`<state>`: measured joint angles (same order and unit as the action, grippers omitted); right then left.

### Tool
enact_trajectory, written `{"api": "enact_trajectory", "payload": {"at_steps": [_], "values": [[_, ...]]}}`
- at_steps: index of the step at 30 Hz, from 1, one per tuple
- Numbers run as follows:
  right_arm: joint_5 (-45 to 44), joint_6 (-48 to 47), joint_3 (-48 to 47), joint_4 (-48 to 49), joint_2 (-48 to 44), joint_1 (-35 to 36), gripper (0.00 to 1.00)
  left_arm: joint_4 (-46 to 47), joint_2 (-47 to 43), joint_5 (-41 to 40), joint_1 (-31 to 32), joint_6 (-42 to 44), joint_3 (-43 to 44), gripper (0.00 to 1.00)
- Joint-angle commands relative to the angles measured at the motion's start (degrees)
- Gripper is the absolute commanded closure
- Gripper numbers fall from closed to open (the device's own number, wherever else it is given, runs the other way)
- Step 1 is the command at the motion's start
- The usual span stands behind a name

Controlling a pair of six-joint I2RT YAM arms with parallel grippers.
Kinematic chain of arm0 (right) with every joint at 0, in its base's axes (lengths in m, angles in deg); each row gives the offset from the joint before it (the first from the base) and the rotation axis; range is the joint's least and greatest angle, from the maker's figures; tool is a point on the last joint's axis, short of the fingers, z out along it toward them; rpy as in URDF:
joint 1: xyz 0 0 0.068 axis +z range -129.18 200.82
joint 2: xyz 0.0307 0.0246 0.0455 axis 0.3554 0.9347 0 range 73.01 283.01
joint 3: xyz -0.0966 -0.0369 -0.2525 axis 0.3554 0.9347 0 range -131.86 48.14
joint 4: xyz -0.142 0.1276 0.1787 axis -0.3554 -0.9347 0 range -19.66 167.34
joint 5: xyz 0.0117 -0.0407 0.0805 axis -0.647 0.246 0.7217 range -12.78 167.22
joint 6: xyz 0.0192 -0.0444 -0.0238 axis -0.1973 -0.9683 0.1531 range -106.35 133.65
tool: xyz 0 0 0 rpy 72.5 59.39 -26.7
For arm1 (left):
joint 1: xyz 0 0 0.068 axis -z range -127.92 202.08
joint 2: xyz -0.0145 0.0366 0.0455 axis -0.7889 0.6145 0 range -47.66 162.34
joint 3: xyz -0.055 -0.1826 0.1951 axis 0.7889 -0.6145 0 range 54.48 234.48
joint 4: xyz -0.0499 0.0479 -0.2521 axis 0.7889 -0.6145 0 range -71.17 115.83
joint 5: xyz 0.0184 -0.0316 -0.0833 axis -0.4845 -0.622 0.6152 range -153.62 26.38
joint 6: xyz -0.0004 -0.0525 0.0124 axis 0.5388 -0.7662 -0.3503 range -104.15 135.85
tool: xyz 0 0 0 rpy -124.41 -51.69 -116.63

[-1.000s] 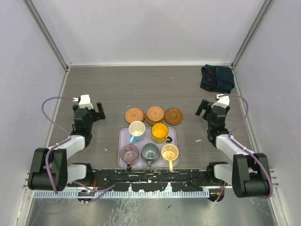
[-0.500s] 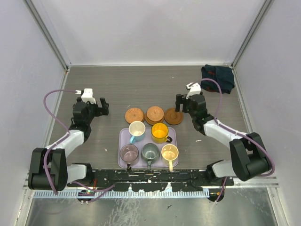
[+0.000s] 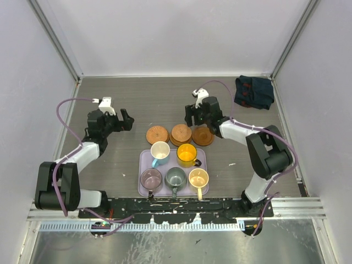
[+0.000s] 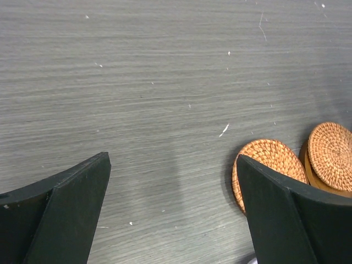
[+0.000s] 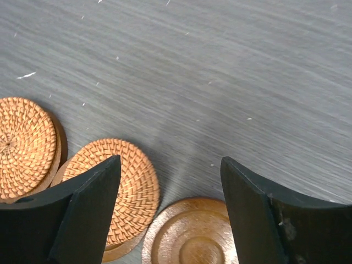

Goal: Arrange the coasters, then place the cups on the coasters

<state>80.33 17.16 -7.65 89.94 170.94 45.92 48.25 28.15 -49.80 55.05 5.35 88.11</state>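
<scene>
Three orange-brown coaster spots lie in a row behind the tray: left coaster (image 3: 157, 134), middle coaster (image 3: 181, 133), right coaster (image 3: 203, 136). In the right wrist view two woven discs (image 5: 25, 146) (image 5: 132, 181) each rest on a smooth brown disc, and beside them lies a ringed wooden coaster (image 5: 192, 236). Five cups stand on the lavender tray (image 3: 144, 163): light blue (image 3: 160, 150), orange-yellow (image 3: 187, 154), mauve (image 3: 151, 178), grey-green (image 3: 175, 177), cream-yellow (image 3: 198, 178). My right gripper (image 5: 170, 160) (image 3: 197, 121) hovers open just behind the middle coaster. My left gripper (image 4: 171, 159) (image 3: 125, 120) is open, just left of the left woven coaster (image 4: 269, 159).
A dark blue cloth (image 3: 254, 91) lies at the back right corner. Grey walls close the table in on the left, the right and the back. Purple cables loop off both arms.
My right arm swung from the right side leftward to just behind the coasters, its jaws a touch narrower. My left arm moved forward and slightly right, toward the left coaster.
</scene>
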Motion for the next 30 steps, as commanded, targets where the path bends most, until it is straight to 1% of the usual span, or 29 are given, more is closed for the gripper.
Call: {"api": "enact_trajectory", "payload": {"at_steps": [1, 4, 5, 7, 9, 10, 11, 12, 15, 20, 21, 24, 30], "values": [[7.62, 0.95, -4.15, -1.29, 3.12, 0.50, 0.24, -1.90, 1.50, 2.18, 1.92, -1.15, 4.18, 0.02], [9.54, 1.73, -4.58, -1.24, 4.71, 0.57, 0.26, -3.74, 3.08, 2.10, 3.24, -0.47, 5.83, 0.02], [10.15, 1.95, -4.55, -1.12, 5.11, 0.57, 0.26, -4.36, 3.57, 2.27, 3.61, -0.33, 6.29, 0.00], [11.69, 2.34, -4.57, -0.90, 5.85, 0.59, 0.27, -5.26, 4.73, 2.54, 4.46, -0.38, 7.27, 0.08], [12.96, 2.63, -4.80, -0.98, 6.55, 0.64, 0.28, -5.85, 5.74, 2.85, 5.17, -0.56, 8.01, 0.23], [13.65, 2.73, -4.91, -1.12, 6.79, 0.73, 0.29, -6.19, 6.23, 3.21, 5.47, -0.77, 8.31, 0.33], [14.16, 2.86, -4.98, -1.35, 7.04, 0.70, 0.30, -6.35, 6.60, 3.38, 5.73, -0.93, 8.51, 0.40], [14.46, 3.12, -5.07, -1.47, 7.21, 0.74, 0.31, -6.56, 6.97, 3.57, 6.08, -1.03, 8.74, 0.44], [15.30, 3.14, -4.90, -1.84, 7.61, 0.86, 0.33, -7.68, 7.53, 4.13, 6.80, -1.19, 9.28, 0.45], [16.13, 3.30, -4.18, -1.98, 7.63, 1.22, 0.34, -10.05, 8.33, 4.83, 7.72, -1.00, 10.10, 0.63], [16.13, 3.26, -3.99, -2.02, 7.63, 1.30, 0.34, -10.77, 8.59, 4.94, 8.00, -0.89, 10.40, 0.64], [16.16, 3.28, -3.68, -2.00, 7.74, 1.41, 0.35, -12.78, 9.82, 4.72, 8.91, -0.57, 11.33, 0.55], [15.82, 2.85, -3.74, -2.67, 8.71, 2.04, 0.35, -14.16, 13.12, 4.86, 10.72, -0.82, 12.97, 0.49]]}}
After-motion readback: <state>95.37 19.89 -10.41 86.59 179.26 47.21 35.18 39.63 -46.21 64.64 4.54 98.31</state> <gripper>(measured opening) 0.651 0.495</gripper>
